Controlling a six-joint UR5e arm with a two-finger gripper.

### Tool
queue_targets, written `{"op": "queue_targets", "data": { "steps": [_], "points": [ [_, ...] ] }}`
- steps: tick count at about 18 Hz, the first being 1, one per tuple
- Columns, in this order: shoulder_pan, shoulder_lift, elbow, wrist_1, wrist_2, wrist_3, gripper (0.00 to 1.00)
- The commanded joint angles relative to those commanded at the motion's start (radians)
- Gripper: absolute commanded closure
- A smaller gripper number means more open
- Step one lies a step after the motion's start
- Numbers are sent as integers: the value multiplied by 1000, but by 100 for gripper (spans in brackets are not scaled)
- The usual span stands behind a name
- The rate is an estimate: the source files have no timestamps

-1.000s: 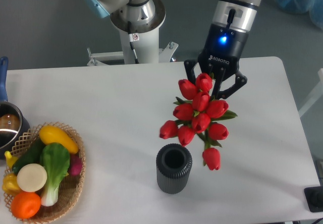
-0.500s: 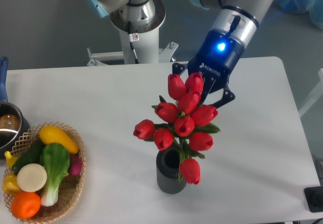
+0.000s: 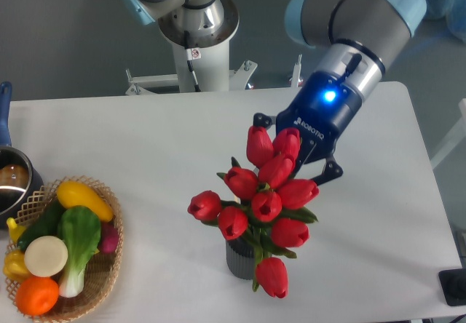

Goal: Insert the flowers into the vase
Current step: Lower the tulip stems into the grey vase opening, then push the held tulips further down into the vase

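Tulips (image 3: 263, 203), red closed buds on green stems, sit in my clenched gripper (image 3: 297, 156), bunch slanting down-left from it, covering the ribbed grey vase (image 3: 240, 257) mouth on the desk (image 3: 145, 141).

We note red tulips (image 3: 263, 201), buds closed, leaning over the ribbed dark grey vase (image 3: 239, 260), hiding its mouth.

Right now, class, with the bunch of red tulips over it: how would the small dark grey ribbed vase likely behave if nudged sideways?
The small dark grey ribbed vase is narrow and upright, so it would probably tip rather than slide. The bunch of red tulips spreads far wider than it, likely making things top-heavy. The gripper seems to hold the bunch, which may steady it for now.
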Motion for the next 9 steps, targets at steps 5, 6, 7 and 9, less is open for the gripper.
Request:
{"op": "queue_targets", "data": {
  "steps": [5, 6, 7, 9],
  "points": [
    [3, -3, 0, 2, -2, 5, 85],
    [3, -5, 0, 2, -2, 6, 85],
    [3, -6, 0, 2, -2, 6, 85],
    [3, -12, -2, 2, 0, 9, 85]
  ]
}}
